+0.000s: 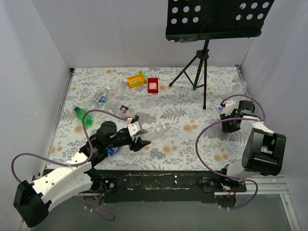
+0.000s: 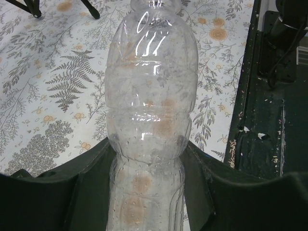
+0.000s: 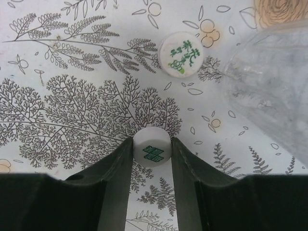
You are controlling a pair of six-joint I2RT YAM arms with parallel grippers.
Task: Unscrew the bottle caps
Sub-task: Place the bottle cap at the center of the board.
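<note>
**Holding on the left, opening on the right, mid-job**

Left wrist view: your left gripper is clamping a clear bottle, jaws drawn in tight with one finger pressing each side of its lower body. The bottle is running straight ahead of the jaws and its neck is leaving the top of the frame, so you cannot tell here whether a cap is on it. The grip looks meant to stop the body from turning. A dark base rail is lying off to the gripper's right.

Right wrist view: your right gripper is opening around a white cap with a green mark between its fingertips, partly open. This cap is evidently off its bottle. A second white cap is lying loose ahead of the fingers. Another bottle is lying ahead and to the right, near enough to be bumped if you swing that way.

Top view: the two grippers are working well apart. A green bottle and more clear bottles are lying to the left of and beyond the left gripper. A yellow tray and a red tray are sitting farther beyond it. A tripod is standing beyond the gap between the arms.
</note>
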